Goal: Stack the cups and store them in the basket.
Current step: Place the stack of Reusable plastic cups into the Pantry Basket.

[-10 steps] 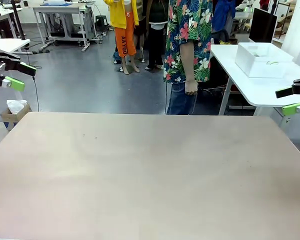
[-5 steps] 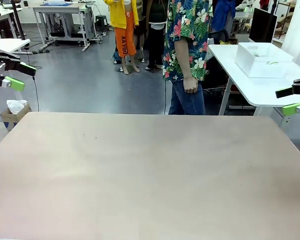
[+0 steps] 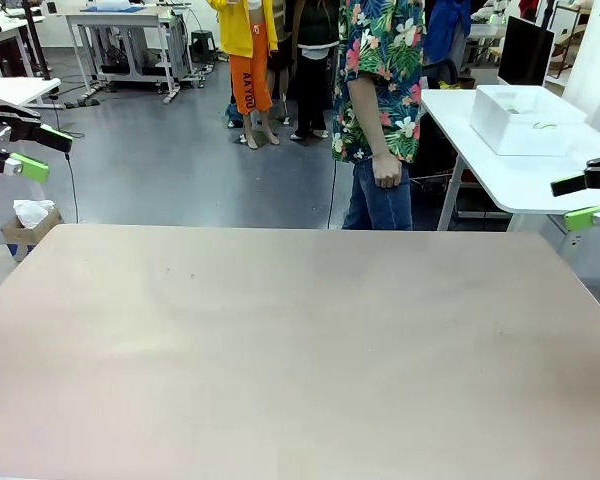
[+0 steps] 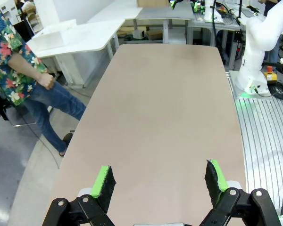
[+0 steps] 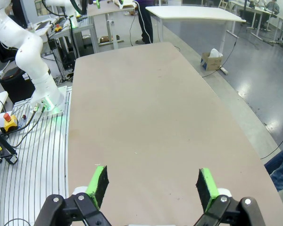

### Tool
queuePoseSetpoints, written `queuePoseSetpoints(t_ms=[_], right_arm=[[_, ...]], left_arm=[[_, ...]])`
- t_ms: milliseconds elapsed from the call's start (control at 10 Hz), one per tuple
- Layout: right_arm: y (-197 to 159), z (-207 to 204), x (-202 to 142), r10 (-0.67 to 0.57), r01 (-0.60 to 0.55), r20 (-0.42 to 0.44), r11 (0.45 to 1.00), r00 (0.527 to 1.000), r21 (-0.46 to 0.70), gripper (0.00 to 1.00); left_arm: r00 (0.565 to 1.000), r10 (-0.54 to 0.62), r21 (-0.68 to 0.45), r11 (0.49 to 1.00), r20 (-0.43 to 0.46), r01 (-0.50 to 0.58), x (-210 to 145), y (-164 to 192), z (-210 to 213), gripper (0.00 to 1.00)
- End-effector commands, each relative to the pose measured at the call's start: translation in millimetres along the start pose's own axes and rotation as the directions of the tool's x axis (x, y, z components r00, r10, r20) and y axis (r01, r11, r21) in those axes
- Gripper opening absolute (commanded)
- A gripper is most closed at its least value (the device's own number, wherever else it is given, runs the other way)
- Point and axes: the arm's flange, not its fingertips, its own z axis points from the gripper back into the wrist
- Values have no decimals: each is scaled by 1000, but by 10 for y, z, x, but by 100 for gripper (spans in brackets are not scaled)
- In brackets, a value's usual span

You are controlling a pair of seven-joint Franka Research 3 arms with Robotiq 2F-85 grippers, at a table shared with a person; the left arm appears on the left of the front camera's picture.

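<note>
While the broad beige matte table [image 3: 300, 350] lay bare across its whole top, from the near edge to the far one, both arms hung back off its two short ends, which read as a waiting pose: nothing had been set down for them to work on. At the left end, the left gripper [image 3: 15, 140] was raised beside the far-left corner, its black fingers tipped with green pads [image 4: 104, 181] spread wide with nothing between them; its own camera looked down the length of the tabletop through that gap. At the right end, the right gripper [image 3: 590, 197] was poised just off the far-right corner in the same way, jaws wide apart and empty, its green pads [image 5: 98, 183] framing bare table surface. Held high and clear like this, neither arm blocked the middle, probably so that the person could lay things out. Beyond the far edge, a person in a flowered shirt and blue jeans [image 3: 380, 90] stood on the grey floor, one hand [image 3: 386, 172] hanging loosely and holding nothing. Farther off to the right, a white rectangular plastic bin [image 3: 525, 118] rested on a white side table [image 3: 500, 175]; it may have been the basket, not yet brought over. I could find no cups on the tabletop, so the stacking had seemingly not begun.
</note>
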Motion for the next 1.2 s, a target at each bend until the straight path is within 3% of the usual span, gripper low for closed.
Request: queuePoseSetpoints(t_ms=[0,1100], right_arm=[[-5,2,39,-13,13,23,1000,1000,-2,100],[-5,2,39,-13,13,23,1000,1000,-2,100]], left_arm=[[1000,10,5,1000,-2,-10,18,10,2,100],[1000,10,5,1000,-2,-10,18,10,2,100]])
